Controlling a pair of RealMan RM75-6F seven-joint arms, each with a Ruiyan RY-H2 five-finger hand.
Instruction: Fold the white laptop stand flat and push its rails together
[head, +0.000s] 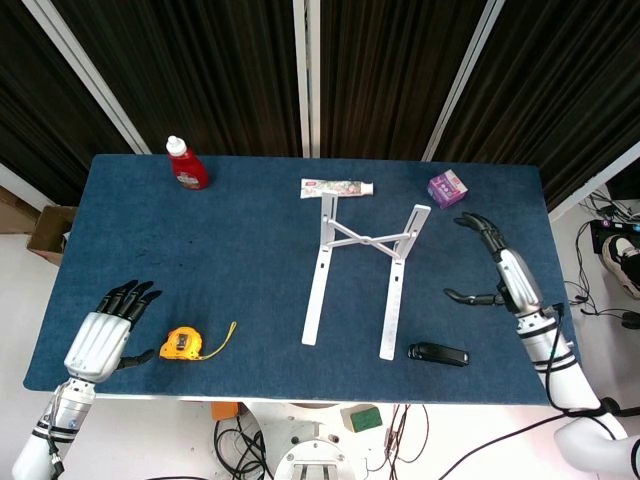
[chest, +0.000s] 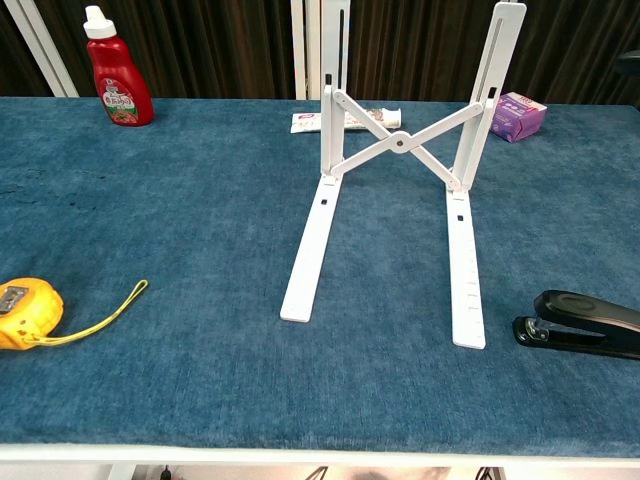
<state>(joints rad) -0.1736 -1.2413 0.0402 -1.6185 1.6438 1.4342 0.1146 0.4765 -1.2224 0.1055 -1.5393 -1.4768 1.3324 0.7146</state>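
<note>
The white laptop stand (head: 358, 270) stands mid-table, its two base rails (chest: 309, 248) lying apart on the cloth and its uprights raised, joined by a crossed brace (chest: 398, 143). My right hand (head: 495, 264) hovers to the right of the stand, well clear of it, with fingers spread and nothing in it. Over the table's front left corner, my left hand (head: 103, 338) is open and empty as well. Only a fingertip of my right hand shows in the chest view.
A yellow tape measure (head: 186, 344) lies beside my left hand. A black stapler (head: 437, 354) lies front right of the stand. A red bottle (head: 187, 163), a toothpaste tube (head: 337, 187) and a small purple box (head: 447, 188) stand along the back edge.
</note>
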